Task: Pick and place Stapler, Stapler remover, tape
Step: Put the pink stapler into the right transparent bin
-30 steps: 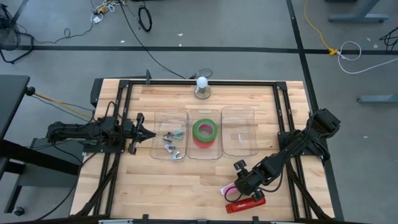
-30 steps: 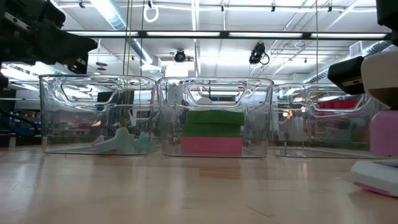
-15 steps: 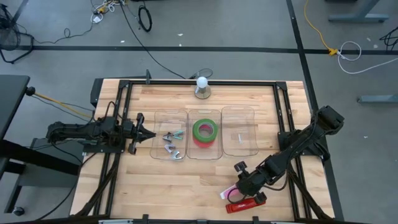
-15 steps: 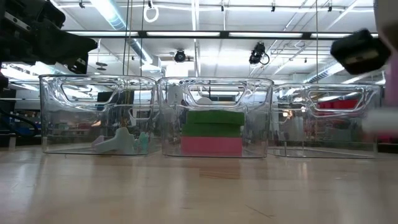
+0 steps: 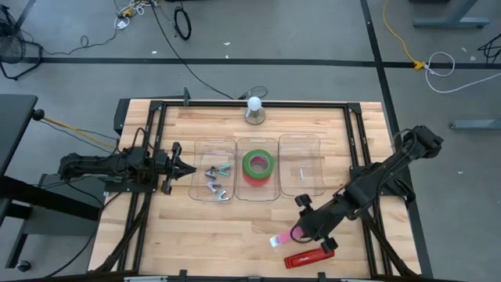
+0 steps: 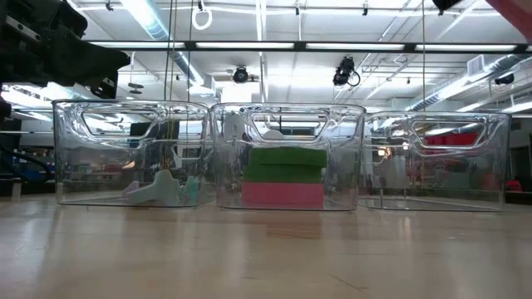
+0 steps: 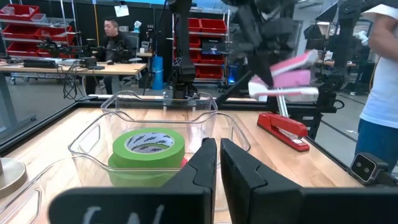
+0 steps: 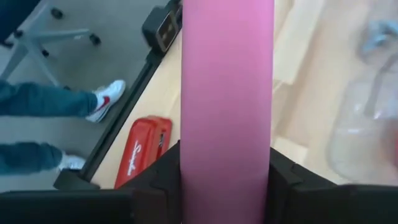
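Note:
My right gripper [image 5: 304, 229] is shut on a pink stapler [image 5: 279, 239] with a white base, above the table's near right part; it also shows in the right wrist view [image 8: 227, 87] and the left wrist view [image 7: 291, 73]. A red stapler [image 5: 308, 257] lies flat on the table by the near edge. The green tape [image 5: 258, 164] lies flat in the middle clear bin. Staple removers [image 5: 216, 180] lie in the left bin. My left gripper [image 5: 186, 167] is shut and empty, just left of the left bin. My right gripper pinches the pink stapler by its two long sides [image 8: 186, 149], one finger [image 8: 158, 180] on each side. The stapler runs forward along the fingers and past their tips. It is lifted clear of the table, a little tilted, pink top up.
Three clear bins stand in a row mid-table; the right one [image 5: 301, 174] holds only a small scrap. A white ball on a round grey base [image 5: 254, 110] stands at the far edge. A person's legs [image 8: 50, 102] show beyond the near edge.
My right gripper has risen with the pink stapler, which rested on the table beside the red stapler and is now lifted clear; it has also drifted slightly toward the table's left. The red stapler has stayed in place.

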Motion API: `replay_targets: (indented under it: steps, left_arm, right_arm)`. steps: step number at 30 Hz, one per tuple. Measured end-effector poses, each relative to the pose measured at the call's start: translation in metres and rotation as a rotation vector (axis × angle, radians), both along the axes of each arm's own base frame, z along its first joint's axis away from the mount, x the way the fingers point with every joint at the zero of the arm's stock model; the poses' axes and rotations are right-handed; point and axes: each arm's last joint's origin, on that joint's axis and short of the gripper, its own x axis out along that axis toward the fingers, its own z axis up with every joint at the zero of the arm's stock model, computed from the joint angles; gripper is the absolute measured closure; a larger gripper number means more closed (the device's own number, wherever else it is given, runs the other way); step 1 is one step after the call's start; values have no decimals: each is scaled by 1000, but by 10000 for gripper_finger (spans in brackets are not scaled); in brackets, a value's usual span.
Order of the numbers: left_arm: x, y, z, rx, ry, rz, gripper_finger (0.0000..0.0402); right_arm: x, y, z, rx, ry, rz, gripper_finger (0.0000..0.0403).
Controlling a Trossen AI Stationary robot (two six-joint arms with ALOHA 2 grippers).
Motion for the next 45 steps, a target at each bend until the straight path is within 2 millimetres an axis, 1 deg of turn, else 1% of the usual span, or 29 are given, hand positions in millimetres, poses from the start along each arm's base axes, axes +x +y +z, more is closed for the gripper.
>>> replay_targets:
  steps: [5, 8, 13, 18, 28, 35, 39, 41, 45]
  left_arm:
    - [0, 0, 0, 0, 0, 0, 376]
    - [0, 0, 0, 0, 0, 0, 376]
    - [0, 0, 0, 0, 0, 0, 376]
    - [0, 0, 0, 0, 0, 0, 376]
    - [0, 0, 0, 0, 0, 0, 376]
    - [0, 0, 0, 1, 0, 0, 376]
    - [0, 0, 0, 0, 0, 0, 376]
    - [0, 0, 0, 0, 0, 0, 376]
    - [0, 0, 0, 0, 0, 0, 376]
  right_arm:
    - [-1, -18, 24, 22, -35, -51, 263]
    - [-4, -30, 35, 24, -52, -87, 263]
    - [-11, -54, 49, 25, -74, -158, 263]
    - [-16, -79, 55, 6, -54, -244, 263]
    - [-19, -130, 52, -36, 61, -468, 263]
    - [-22, -164, 46, -131, 145, -649, 263]
    - [-21, -183, 43, -144, 174, -738, 263]
    - [-20, -191, 40, -142, 190, -780, 263]
    - [-16, -204, 28, -138, 255, -850, 263]
